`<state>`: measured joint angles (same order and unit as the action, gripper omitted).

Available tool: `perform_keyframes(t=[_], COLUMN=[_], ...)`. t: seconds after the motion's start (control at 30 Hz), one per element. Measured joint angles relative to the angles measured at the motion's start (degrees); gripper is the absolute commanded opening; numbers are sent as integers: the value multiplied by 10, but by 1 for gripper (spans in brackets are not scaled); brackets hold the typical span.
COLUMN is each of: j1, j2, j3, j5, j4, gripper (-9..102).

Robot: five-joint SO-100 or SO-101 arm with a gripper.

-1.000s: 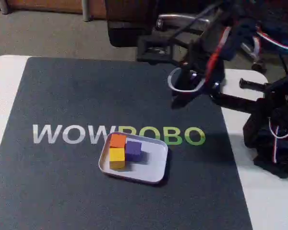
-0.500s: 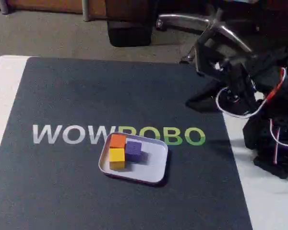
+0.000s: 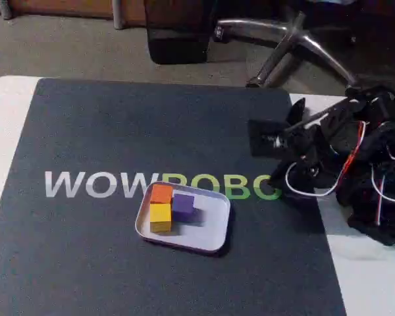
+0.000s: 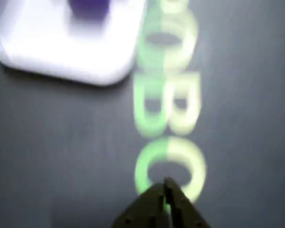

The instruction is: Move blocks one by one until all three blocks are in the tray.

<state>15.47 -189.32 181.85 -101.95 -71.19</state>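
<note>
The white tray point(image 3: 214, 238) lies on the dark mat just below the logo. The orange block point(image 3: 161, 193), the yellow block point(image 3: 160, 215) and the purple block point(image 3: 183, 205) all sit inside it, bunched at its left end. My gripper point(image 3: 281, 182) is low at the mat's right edge, over the logo's last letter and well right of the tray. In the wrist view, blurred, the gripper point(image 4: 166, 184) is shut with nothing between its fingertips. Further up are the tray point(image 4: 85, 61) and the purple block point(image 4: 89, 8).
The dark mat point(image 3: 99, 131) with a WOWROBO logo covers a white table point(image 3: 6, 112). The arm's folded body and wires point(image 3: 378, 184) fill the right edge. A chair base point(image 3: 283, 39) and a dark box point(image 3: 178, 33) stand on the floor behind.
The arm has swung right and come down from above the mat's back to a folded pose at the right edge. The tray and the three blocks have not moved.
</note>
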Motion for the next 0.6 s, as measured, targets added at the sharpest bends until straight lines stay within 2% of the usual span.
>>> perform_keyframes(t=[0.1, 0.6], j1=[6, 35], j2=[-2, -2], j3=[0, 0], j5=[-2, -3], j4=[-22, -23], gripper=[-8, -8])
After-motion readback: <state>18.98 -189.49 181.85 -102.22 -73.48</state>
